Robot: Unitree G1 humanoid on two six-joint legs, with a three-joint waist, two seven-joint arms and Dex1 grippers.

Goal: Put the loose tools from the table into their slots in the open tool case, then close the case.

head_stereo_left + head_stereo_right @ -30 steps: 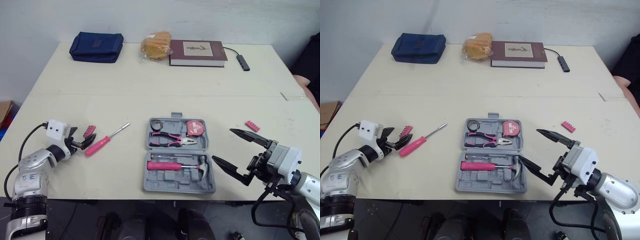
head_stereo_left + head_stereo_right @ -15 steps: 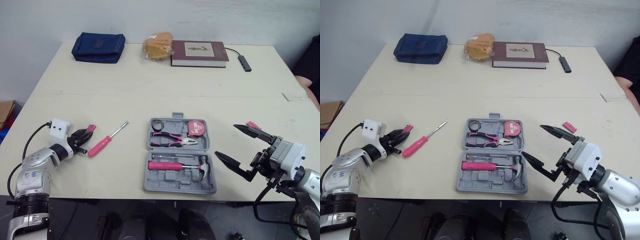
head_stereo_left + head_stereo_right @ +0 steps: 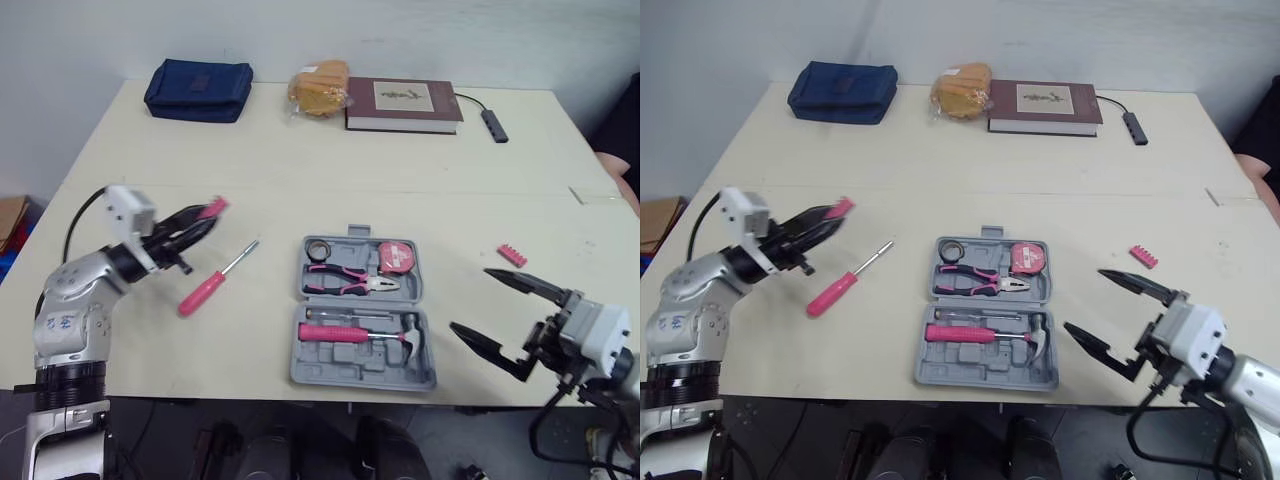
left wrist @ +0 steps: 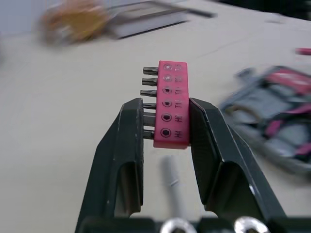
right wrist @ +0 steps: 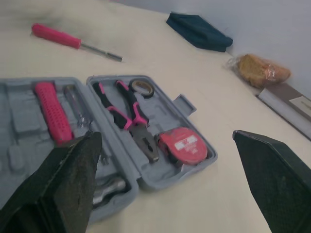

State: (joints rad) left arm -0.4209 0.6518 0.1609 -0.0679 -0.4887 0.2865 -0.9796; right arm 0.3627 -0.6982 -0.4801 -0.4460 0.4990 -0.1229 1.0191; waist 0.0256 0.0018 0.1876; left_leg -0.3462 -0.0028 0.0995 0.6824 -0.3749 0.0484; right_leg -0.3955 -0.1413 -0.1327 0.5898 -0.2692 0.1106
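My left gripper is lifted above the table's left side, shut on a pink bit holder whose bits stick out sideways between the fingers. Below it on the table lies a pink-handled screwdriver. The grey tool case lies open in the middle, holding pliers, a tape measure, a tape roll, a clear-handled screwdriver and a hammer. A second pink bit holder lies to the right of the case. My right gripper stands open near the case's right front corner, holding nothing.
Along the far edge lie a navy pouch, a bagged bread roll, a brown book and a small hub on a cable. A person's arm shows at the right edge.
My left gripper shut on the pink bit holder and lifted it off the table, up and toward the case. My right gripper drew back a little toward the front right.
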